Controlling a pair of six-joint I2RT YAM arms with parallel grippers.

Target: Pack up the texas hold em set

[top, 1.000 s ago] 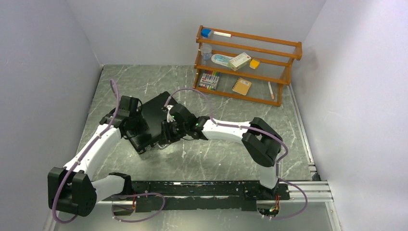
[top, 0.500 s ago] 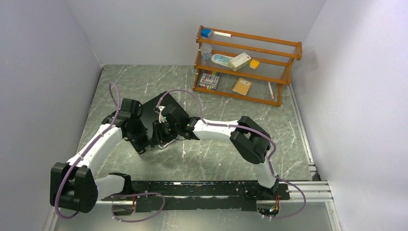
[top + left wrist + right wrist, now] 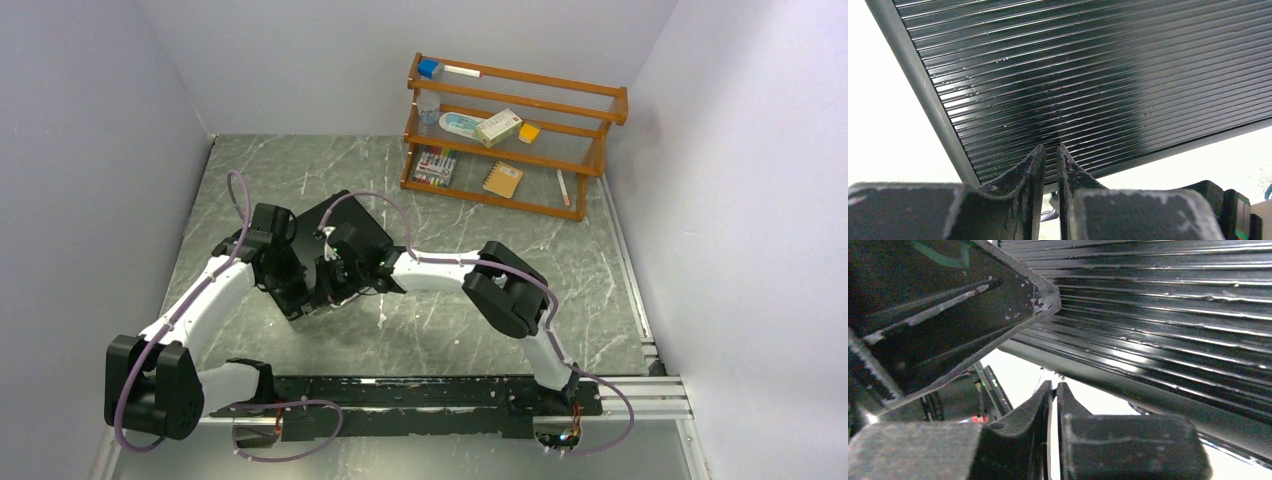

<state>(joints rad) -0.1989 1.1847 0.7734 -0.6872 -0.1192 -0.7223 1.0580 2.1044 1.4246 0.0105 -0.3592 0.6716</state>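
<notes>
The black case (image 3: 345, 222) of the texas hold em set lies closed on the marble table, left of centre. Both arms reach over its near end. My left gripper (image 3: 298, 296) is at the case's near left corner, my right gripper (image 3: 328, 288) just beside it. In the left wrist view the ribbed black case (image 3: 1098, 75) fills the frame, and the left gripper (image 3: 1049, 146) rests its tips on it near the metal rim, a thin empty slit between the fingers. The right gripper (image 3: 1054, 384) is shut on nothing under the case's ribbed side (image 3: 1173, 315). Chips, cards and disc are out of view.
A wooden shelf (image 3: 515, 140) with boxes, pens and a notebook stands at the back right. White walls close in the left, back and right. A black rail (image 3: 440, 395) with the arm bases runs along the near edge. A worn black corner (image 3: 1045, 295) hangs close above the right fingers.
The right arm has swung left, closer to the left gripper at the case's near end, and its fingers have shut. The left fingers have closed to a slit.
</notes>
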